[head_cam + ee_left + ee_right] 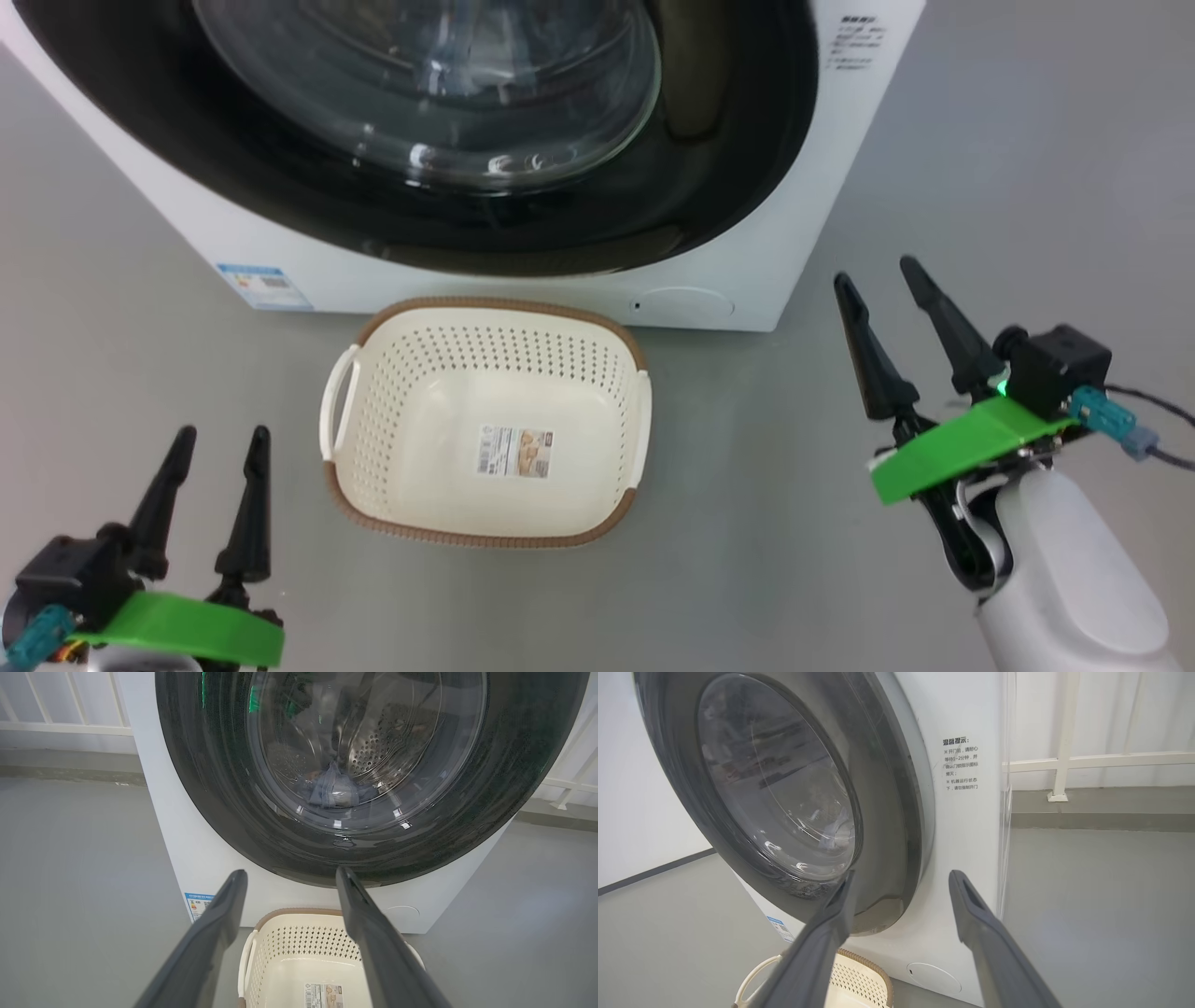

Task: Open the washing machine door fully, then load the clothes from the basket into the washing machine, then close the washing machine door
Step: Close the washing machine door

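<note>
Door: the washing machine door (747,140) looks shut against the washing machine (822,168).
Clothes: the clothes (334,792) lie low in the drum, behind the glass.
Basket: the basket (495,304) is empty, just below the door for short transfers.
Left gripper (222,434): fingers apart, holding nothing.
Right gripper (874,271): fingers apart, empty, clear of the door; the job is not done.
Floor (747,523): smooth grey.
Room: white railing (1064,760) behind.

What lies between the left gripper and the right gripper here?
In the head view, the basket, empty apart from its label, stands on the floor between the left gripper and the right gripper, touching neither.
</note>
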{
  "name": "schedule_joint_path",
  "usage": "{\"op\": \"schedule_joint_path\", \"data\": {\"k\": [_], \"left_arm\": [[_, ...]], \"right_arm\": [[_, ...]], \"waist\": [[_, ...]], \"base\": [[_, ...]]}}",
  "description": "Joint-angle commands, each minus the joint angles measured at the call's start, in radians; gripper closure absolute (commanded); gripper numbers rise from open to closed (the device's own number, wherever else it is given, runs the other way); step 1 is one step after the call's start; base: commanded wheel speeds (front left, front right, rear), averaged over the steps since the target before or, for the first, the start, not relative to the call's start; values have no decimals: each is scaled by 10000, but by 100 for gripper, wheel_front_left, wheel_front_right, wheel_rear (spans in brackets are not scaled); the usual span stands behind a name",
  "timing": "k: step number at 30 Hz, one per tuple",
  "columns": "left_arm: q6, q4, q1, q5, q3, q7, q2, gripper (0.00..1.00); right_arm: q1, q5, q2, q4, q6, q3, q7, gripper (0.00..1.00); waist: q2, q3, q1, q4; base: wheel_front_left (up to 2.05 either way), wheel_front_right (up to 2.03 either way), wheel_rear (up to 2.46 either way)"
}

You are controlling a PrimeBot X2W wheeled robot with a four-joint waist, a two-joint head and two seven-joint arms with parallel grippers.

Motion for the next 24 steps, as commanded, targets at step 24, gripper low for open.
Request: {"op": "schedule_joint_path", "data": {"k": [24], "left_arm": [[-31,-46,1126,291,815,-92,173,0]], "right_arm": [[3089,357,-652,-829,-25,-336,-48,0]], "waist": [[0,-1769,0,-1129]], "base": [[0,0,0]]}}
